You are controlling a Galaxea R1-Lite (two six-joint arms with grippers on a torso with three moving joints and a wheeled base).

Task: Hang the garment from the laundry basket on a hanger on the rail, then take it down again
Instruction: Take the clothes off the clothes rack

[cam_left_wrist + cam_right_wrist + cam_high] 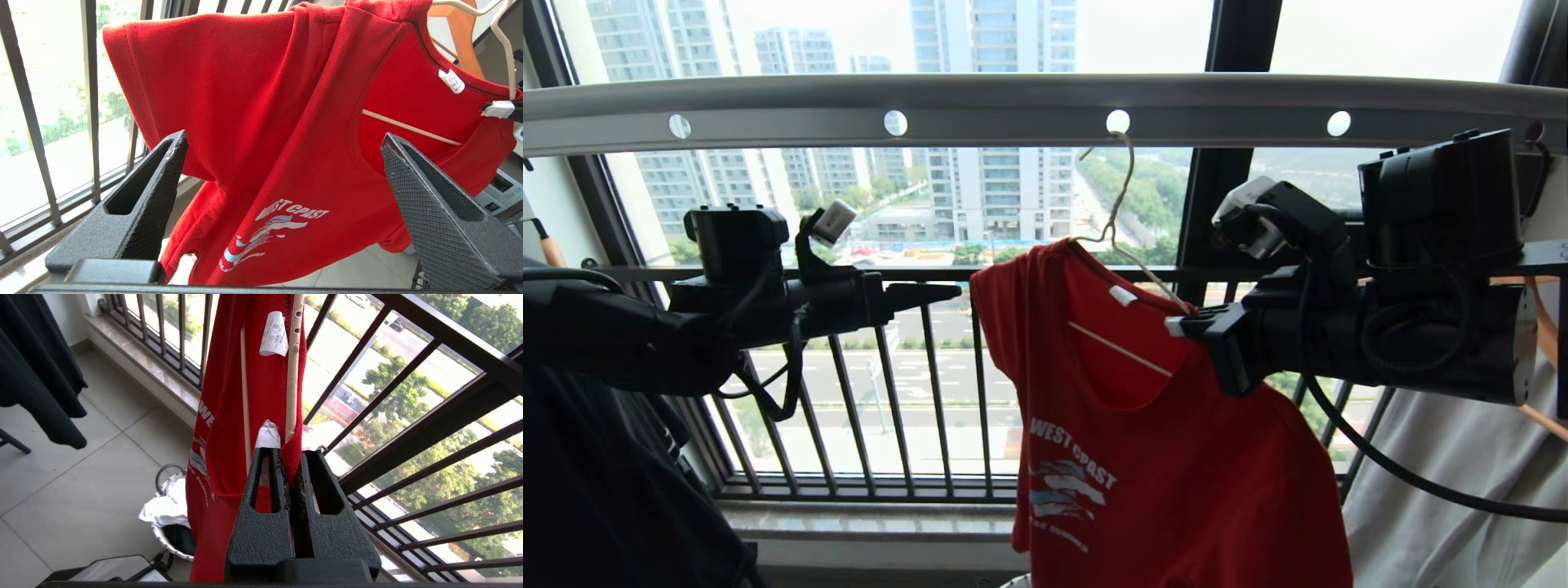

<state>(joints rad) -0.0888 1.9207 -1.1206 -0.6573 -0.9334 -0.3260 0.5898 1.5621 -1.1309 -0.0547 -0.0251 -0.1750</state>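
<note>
Right gripper is clenched on the red short-sleeved T-shirt at its shoulder, w/ the thin cream-white wire hanger arm pinched in too. Left gripper is wide open & holds nothing; it points at the shirt's other sleeve, near but not touching.

Done so far: shirt is out of the small round basket with a white-and-dark woven rim, which sits on the floor below. Shirt is on the hanger, & the hook sits in a round hole of the long flat grey metal rail.

So the hang part looks done, or nearly. Left to do, I think: let go, then lift hanger & shirt off the rail again.
</note>
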